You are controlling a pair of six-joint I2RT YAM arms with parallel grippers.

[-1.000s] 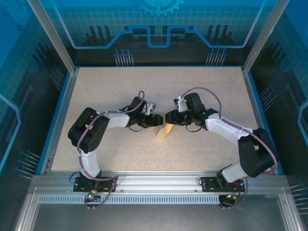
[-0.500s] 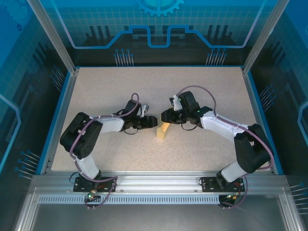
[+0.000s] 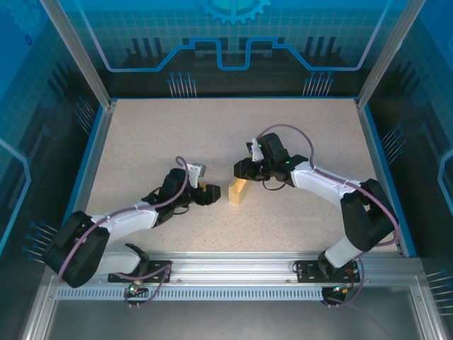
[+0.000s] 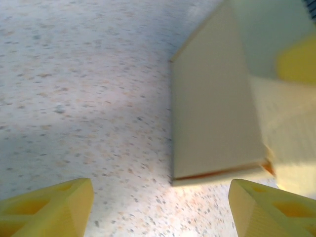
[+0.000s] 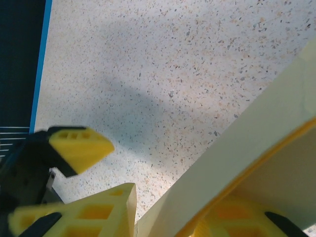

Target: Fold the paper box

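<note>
The paper box (image 3: 237, 192) is a pale yellow cardboard piece standing tilted on the speckled table, near its middle. My right gripper (image 3: 242, 175) is shut on the box's upper end. In the right wrist view the paper box (image 5: 256, 153) runs between my right gripper's (image 5: 170, 217) yellow fingers. My left gripper (image 3: 211, 193) sits just left of the box, open and apart from it. In the left wrist view the paper box (image 4: 212, 123) stands ahead of my left gripper (image 4: 160, 210), with bare table between the fingertips (image 4: 54, 207).
The speckled table (image 3: 141, 142) has a blue rim (image 3: 90, 159) on the left and right and a metal rail (image 3: 233, 273) along the near edge. One left fingertip (image 5: 79, 145) shows in the right wrist view, close to the box.
My left arm has drawn back toward the near left, off the box, and its jaws have widened. My right gripper has shifted slightly left, still holding the box.
</note>
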